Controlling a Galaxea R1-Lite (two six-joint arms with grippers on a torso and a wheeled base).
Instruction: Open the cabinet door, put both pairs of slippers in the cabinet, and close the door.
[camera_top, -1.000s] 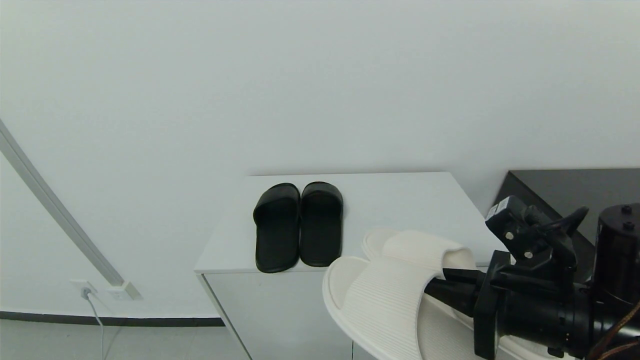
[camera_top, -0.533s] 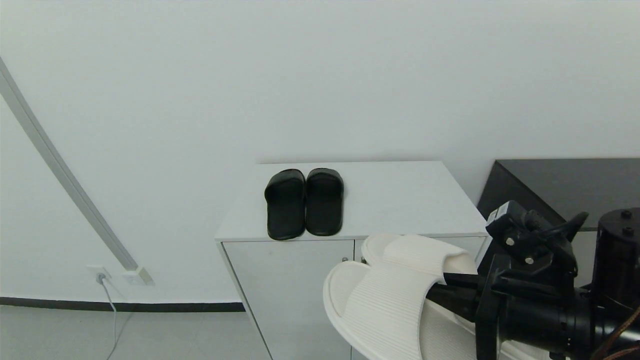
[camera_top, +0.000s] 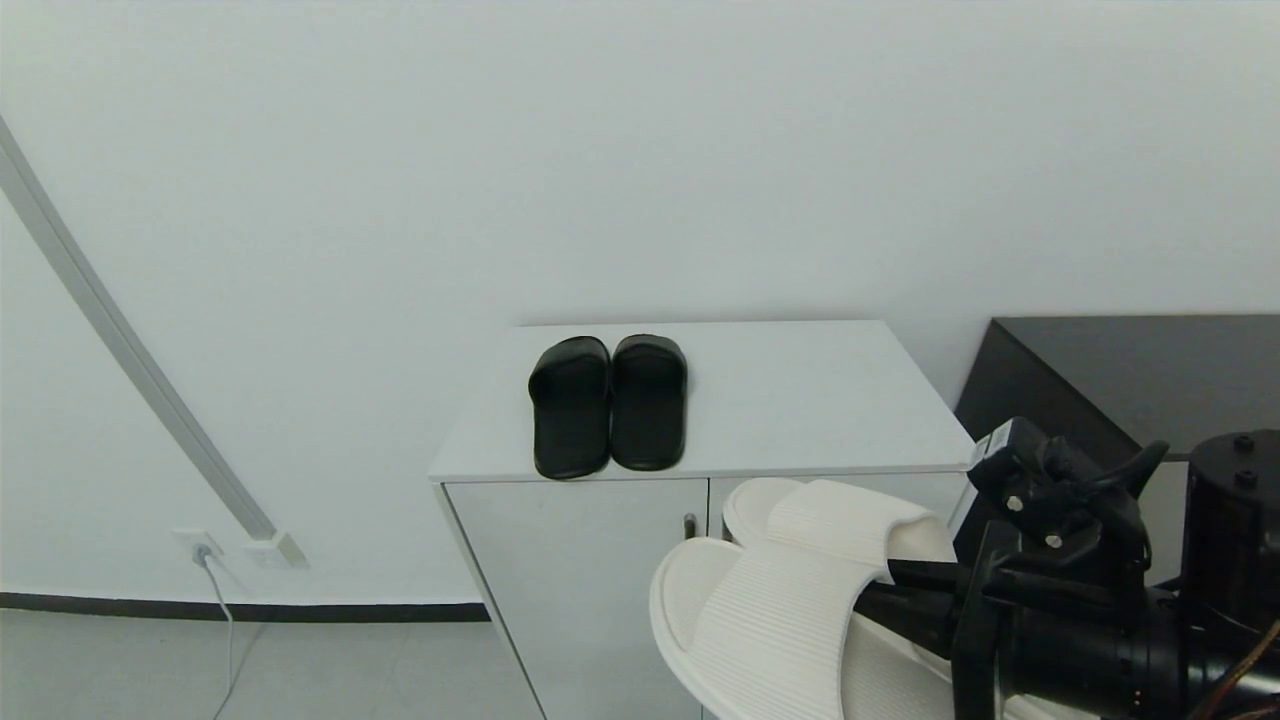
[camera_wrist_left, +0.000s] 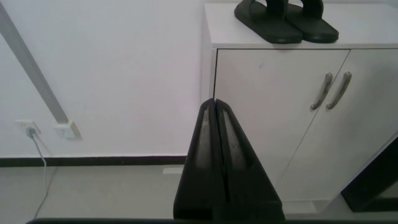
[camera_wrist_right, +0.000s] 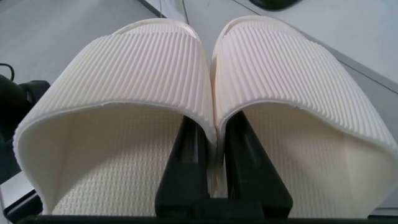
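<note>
A pair of black slippers (camera_top: 608, 405) lies side by side on top of the white cabinet (camera_top: 800, 400), near its front left edge. In the left wrist view the black slippers (camera_wrist_left: 286, 12) sit above the two shut doors (camera_wrist_left: 273, 118) with their metal handles (camera_wrist_left: 331, 90). My right gripper (camera_top: 890, 585) holds a pair of white ribbed slippers (camera_top: 790, 590) in front of the cabinet's right door. Its fingers reach into the white slippers (camera_wrist_right: 211, 93) and pinch their inner sides together. My left gripper (camera_wrist_left: 215, 109) is shut and empty, low before the cabinet's left corner.
A black piece of furniture (camera_top: 1130, 370) stands against the cabinet's right side. To the left, a grey conduit (camera_top: 120, 340) runs down the white wall to a socket with a cable (camera_top: 200, 550). Bare floor lies left of the cabinet.
The head camera shifted a second ago, so the cabinet looks smaller and its doors came into view. Since then the right gripper with the white slippers has sunk slightly.
</note>
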